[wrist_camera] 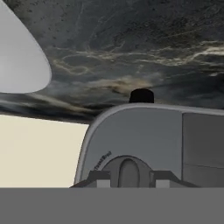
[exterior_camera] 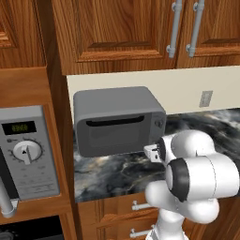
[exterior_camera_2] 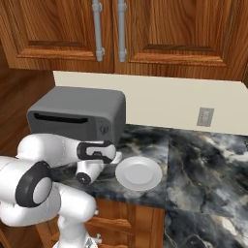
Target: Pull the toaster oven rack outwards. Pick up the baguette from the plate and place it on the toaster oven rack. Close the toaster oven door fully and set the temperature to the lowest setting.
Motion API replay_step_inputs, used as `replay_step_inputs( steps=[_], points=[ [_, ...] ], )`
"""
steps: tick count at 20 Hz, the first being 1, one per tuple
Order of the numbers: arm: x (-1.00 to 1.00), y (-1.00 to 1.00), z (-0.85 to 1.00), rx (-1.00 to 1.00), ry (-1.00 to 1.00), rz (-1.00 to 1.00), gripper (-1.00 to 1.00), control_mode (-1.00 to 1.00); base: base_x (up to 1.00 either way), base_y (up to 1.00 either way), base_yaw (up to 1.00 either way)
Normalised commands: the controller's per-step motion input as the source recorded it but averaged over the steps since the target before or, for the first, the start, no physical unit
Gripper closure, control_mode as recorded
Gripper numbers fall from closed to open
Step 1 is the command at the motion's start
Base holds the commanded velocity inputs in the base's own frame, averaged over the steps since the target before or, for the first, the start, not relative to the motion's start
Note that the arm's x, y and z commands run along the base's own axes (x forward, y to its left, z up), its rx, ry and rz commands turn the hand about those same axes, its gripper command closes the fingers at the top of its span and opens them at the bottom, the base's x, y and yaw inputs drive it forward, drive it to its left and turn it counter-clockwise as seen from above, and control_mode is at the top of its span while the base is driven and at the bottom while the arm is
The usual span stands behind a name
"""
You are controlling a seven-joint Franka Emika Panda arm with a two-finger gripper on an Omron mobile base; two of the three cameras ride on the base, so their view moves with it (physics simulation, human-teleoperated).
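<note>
The grey toaster oven (exterior_camera: 112,101) (exterior_camera_2: 77,104) stands on the dark marble counter with its door (exterior_camera: 115,133) closed flat against the front. The closed door hides the rack, and the baguette is out of view. To the oven's right lies the white plate (exterior_camera_2: 139,173) (wrist_camera: 17,57), bare. My gripper (exterior_camera: 149,151) (exterior_camera_2: 112,156) (wrist_camera: 129,178) is at the oven's front right corner. In the hand view, which is turned upside down, its fingertips (wrist_camera: 99,177) sit tight on either side of a round grey knob (wrist_camera: 127,168).
A silver microwave (exterior_camera: 28,154) with a green display and a large dial sits left of the oven. Wooden wall cabinets (exterior_camera_2: 111,29) hang above. A wall outlet (exterior_camera_2: 205,116) is on the cream backsplash. Marble counter (exterior_camera_2: 203,160) stretches to the right of the plate.
</note>
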Motion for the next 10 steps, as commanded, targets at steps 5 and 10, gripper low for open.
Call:
replay_step_inputs(
  steps=[5, 10],
  points=[
    [0.03, 0.01, -0.01, -0.07, 0.10, -0.04, 1.00, -1.00, 0.00, 0.00, 0.00],
    [0.00, -0.01, -0.23, -0.03, 0.01, 0.00, 1.00, -1.00, 0.00, 0.00, 0.00]
  ],
)
